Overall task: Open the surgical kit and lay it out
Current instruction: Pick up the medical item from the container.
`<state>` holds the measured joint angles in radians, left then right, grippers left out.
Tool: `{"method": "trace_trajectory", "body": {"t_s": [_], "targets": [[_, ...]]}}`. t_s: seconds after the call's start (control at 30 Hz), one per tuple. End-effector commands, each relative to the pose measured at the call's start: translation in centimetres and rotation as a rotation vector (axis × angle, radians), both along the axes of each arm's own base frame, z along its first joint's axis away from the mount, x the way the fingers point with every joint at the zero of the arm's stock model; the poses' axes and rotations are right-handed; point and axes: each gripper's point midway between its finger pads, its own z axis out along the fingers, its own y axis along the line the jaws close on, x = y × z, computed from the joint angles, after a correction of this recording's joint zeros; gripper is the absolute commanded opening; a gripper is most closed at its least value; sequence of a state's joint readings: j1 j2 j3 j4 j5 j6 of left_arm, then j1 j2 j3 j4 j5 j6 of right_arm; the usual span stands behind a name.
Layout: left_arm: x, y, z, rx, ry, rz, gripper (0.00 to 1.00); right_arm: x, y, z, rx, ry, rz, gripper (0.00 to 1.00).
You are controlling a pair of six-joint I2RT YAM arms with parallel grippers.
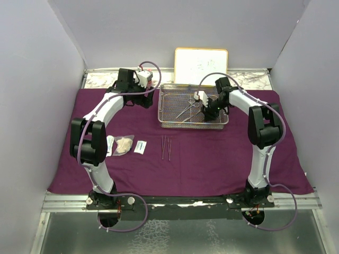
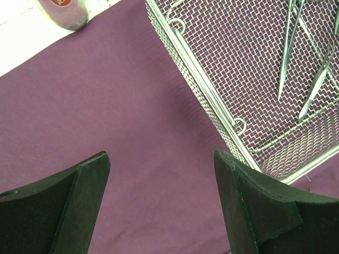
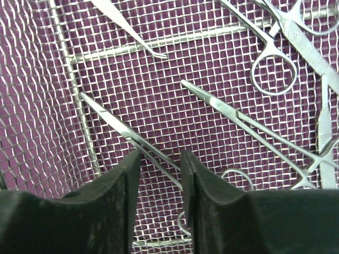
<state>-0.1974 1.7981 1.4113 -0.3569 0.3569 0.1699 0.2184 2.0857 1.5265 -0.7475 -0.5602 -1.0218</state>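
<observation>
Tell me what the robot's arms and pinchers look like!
The left arm and right arm are white shells with black joints. Thin lilac cables loop along them. The left gripper and right gripper each have two chunky black wedge fingers.

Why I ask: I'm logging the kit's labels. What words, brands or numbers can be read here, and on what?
No text can be quoted; nothing is readable.
On the whiteboard: faint marks, too small to read.
On the white packet: dark print, too small.
On the bottle: red label, cut off and blurred.
On the clamp: possible stamp near the hinge, too blurred.
</observation>
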Motion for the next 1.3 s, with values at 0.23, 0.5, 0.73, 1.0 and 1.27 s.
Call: {"method": "trace_trajectory", "body": {"t_s": [0.23, 0.5, 0.73, 1.0, 1.27], "targets": [[0.1, -0.7, 0.7, -0.046, -0.019, -0.019, 0.81, 0.7, -0.8, -0.9, 0.014, 0.041, -0.086, 0.19], [-0.1, -0.7, 0.6, -0.049, -0.017, -0.023, 0.81, 0.9, -0.7, -0.4, 0.028, 0.063, -0.137, 0.1], [0.0, -0.7, 0.8, -0.051, -0.019, -0.024, 0.81, 0.7, -0.3, 0.3, 0.058, 0.077, -0.139, 0.2], [0.0, -0.8, 1.1, -0.052, -0.027, -0.028, 0.81, 1.7, 0.7, 1.7, 0.107, 0.04, -0.143, 0.45], [-0.1, -0.8, 1.4, -0.055, -0.033, -0.032, 0.81, 2.2, 2.0, 1.4, 0.094, 0.026, -0.125, 0.47]]}}
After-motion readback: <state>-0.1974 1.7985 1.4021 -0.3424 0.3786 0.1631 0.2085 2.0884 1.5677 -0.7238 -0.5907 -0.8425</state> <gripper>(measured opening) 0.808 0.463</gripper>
